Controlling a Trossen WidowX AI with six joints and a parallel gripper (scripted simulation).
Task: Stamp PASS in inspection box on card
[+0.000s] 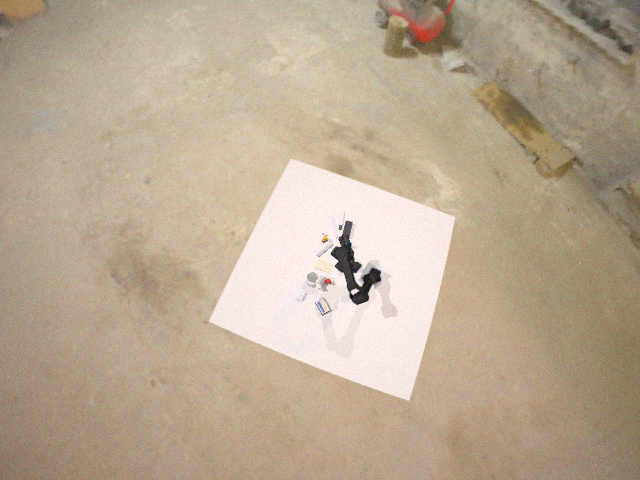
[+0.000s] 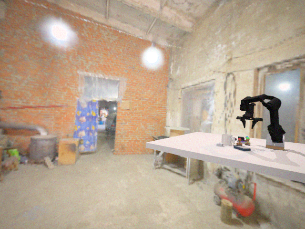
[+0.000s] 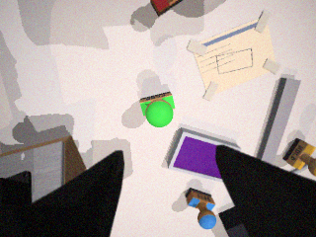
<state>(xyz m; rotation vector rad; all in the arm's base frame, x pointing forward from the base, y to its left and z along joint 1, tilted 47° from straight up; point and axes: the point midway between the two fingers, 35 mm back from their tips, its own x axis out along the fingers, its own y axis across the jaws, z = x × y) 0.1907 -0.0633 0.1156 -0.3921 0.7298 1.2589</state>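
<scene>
Green stamp standing free on the surface, claw open above it.

The green-knobbed stamp (image 3: 159, 112) stands upright on the white surface (image 3: 74, 79), apart from the purple ink pad (image 3: 199, 157) and the taped card (image 3: 236, 59). The claw (image 3: 168, 195) hangs above, jaws spread and holding nothing. A blue-knobbed stamp (image 3: 203, 209) lies beside the pad.

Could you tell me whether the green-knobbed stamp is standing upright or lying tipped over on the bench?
Upright. In the wrist view the green stamp shows its round knob straight on, standing free on the bench below the open gripper.
</scene>
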